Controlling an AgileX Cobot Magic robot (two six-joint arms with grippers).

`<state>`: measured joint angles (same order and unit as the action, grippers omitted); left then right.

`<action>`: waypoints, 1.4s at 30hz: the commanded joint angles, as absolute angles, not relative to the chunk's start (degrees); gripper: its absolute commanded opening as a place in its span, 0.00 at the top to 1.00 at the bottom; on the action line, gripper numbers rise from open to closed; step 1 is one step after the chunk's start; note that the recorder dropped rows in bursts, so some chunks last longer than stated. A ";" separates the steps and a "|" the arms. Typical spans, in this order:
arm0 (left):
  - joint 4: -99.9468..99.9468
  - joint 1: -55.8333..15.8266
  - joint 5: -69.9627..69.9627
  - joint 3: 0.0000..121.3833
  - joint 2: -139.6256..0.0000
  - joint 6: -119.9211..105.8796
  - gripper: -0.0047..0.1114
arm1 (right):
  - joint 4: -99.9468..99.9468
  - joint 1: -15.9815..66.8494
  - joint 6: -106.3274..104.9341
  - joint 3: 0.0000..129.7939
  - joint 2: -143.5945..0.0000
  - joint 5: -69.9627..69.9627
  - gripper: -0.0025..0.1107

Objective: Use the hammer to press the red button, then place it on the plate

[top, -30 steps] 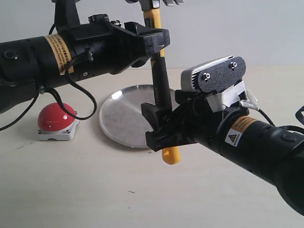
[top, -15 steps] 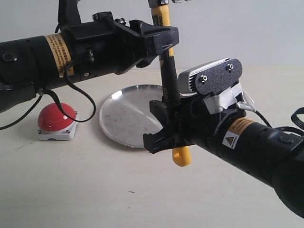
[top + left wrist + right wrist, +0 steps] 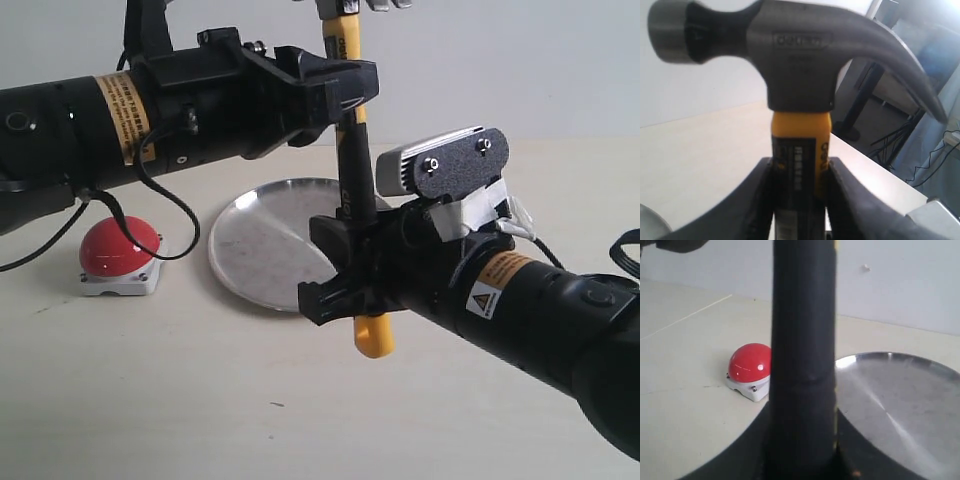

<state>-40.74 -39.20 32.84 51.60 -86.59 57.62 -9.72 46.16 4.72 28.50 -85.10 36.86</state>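
Note:
The hammer [image 3: 356, 175] stands upright in the air over the near edge of the plate [image 3: 262, 245], its steel head [image 3: 800, 55] cut off at the top of the exterior view. My left gripper [image 3: 345, 92] is around the yellow neck just under the head, fingers [image 3: 757, 200] starting to open. My right gripper [image 3: 343, 272] is shut on the black handle [image 3: 802, 340] low down, just above the yellow butt end [image 3: 373, 338]. The red button [image 3: 118, 245] sits on the table left of the plate, apart from both grippers.
The silver plate [image 3: 890, 405] lies behind and under the right gripper, with the red button [image 3: 747, 365] beside it. Both arms cross the middle of the scene, the left arm [image 3: 90, 120] high and the right arm [image 3: 540, 310] low. Black cables hang near the button.
The hammer has shifted a little to the right and slightly up, carried by the left gripper. The right gripper has closed on it, and the left is starting to open. The button and plate have not moved.

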 commanded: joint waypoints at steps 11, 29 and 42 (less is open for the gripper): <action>-53.12 -37.59 23.61 44.98 -73.47 58.87 0.57 | -14.61 45.98 4.06 28.42 -79.31 31.40 0.98; -52.67 -37.59 4.51 11.34 -6.20 55.60 0.96 | 19.39 45.98 34.33 28.42 -79.17 26.95 0.98; -61.68 -27.02 -12.97 7.42 0.00 65.06 0.96 | 45.37 49.11 58.54 40.90 -84.70 20.08 0.98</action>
<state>-56.48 -30.61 -10.50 7.68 -0.35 59.04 42.79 47.73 56.64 36.84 -82.74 20.52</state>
